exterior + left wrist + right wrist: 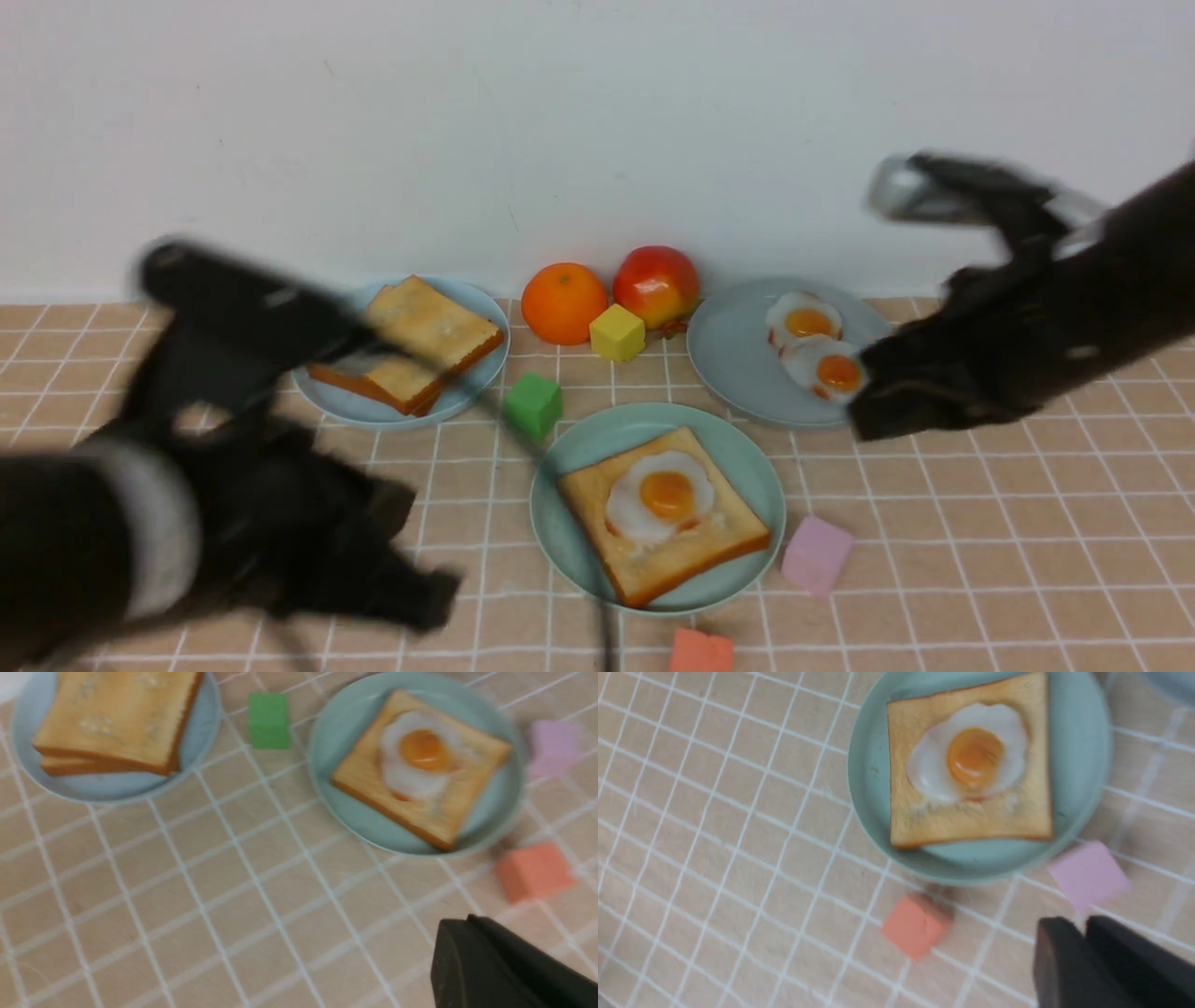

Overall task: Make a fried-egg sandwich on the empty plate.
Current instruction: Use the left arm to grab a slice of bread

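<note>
Now the left gripper (472,961) is squeezed shut, and the right gripper (1083,938) is slightly open, empty. The green plate (747,476) is set at the front middle. One square toast (672,560) is laid flat on it, a corner pointed at the wall (597,140). The egg (665,495) is laid on top, yolk up. Spare eggs (805,322) are shown by the front view only.

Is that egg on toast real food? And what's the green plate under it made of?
Probably not real. The fried egg looks like moulded plastic or rubber: glossy white, a glint on the yolk. The toast seems foam or soft plastic: matte, with an evenly coloured crust. The plate looks like matte plastic or melamine, uniform mint with no shine; I can't be sure.
</note>
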`<state>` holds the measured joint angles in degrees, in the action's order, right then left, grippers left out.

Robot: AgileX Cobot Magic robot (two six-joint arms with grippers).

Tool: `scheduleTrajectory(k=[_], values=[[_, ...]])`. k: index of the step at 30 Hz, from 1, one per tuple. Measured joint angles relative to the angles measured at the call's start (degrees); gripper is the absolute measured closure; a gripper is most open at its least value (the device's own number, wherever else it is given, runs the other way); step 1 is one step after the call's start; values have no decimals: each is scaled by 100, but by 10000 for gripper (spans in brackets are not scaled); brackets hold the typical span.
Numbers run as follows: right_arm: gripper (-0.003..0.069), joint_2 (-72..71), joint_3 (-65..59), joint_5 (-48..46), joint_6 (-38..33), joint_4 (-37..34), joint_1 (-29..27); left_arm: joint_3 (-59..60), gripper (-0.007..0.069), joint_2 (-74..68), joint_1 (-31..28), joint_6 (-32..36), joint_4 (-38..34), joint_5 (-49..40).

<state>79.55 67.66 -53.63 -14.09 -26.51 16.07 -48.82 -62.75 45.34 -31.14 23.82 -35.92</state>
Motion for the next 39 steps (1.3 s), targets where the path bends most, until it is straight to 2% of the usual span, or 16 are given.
scheduleTrajectory(k=[2,3,5,8,14,18,19,25,26,27,29,34,39], values=[[662,-547,0,-289,230,348,0,-446,638,-574,-541,575,-242,18],[666,-595,0,-339,267,408,0,-486,638,-624,-598,575,-280,17],[672,-1148,0,-638,481,719,0,-976,638,-1273,-1382,1449,-874,30],[671,-1701,0,-835,574,864,0,-1486,638,-2102,-2183,2493,-1659,58],[667,-2491,0,-912,614,900,0,-2544,634,-3688,-2939,3862,-2421,84],[664,-2799,0,-952,628,920,0,-3136,568,-4447,-2991,4565,-2435,154],[663,-2841,0,-959,635,928,0,-3187,555,-4544,-2991,4623,-2440,174],[658,-3047,0,-1214,634,958,0,-3587,260,-5225,-2991,4913,-2436,701],[658,-3047,0,-1221,634,958,0,-3587,251,-5225,-2991,4924,-2436,725],[658,-3047,-28,-1226,636,958,0,-3593,203,-5309,-2991,4966,-2425,877],[658,-3047,-116,-1226,636,958,0,-3603,157,-5427,-2991,5005,-2425,1075],[655,-3047,-388,-1190,636,958,0,-3603,131,-5685,-2991,5033,-2382,1339],[648,-3047,-681,-1135,636,946,0,-3631,169,-5795,-2991,5033,-2181,1438]])
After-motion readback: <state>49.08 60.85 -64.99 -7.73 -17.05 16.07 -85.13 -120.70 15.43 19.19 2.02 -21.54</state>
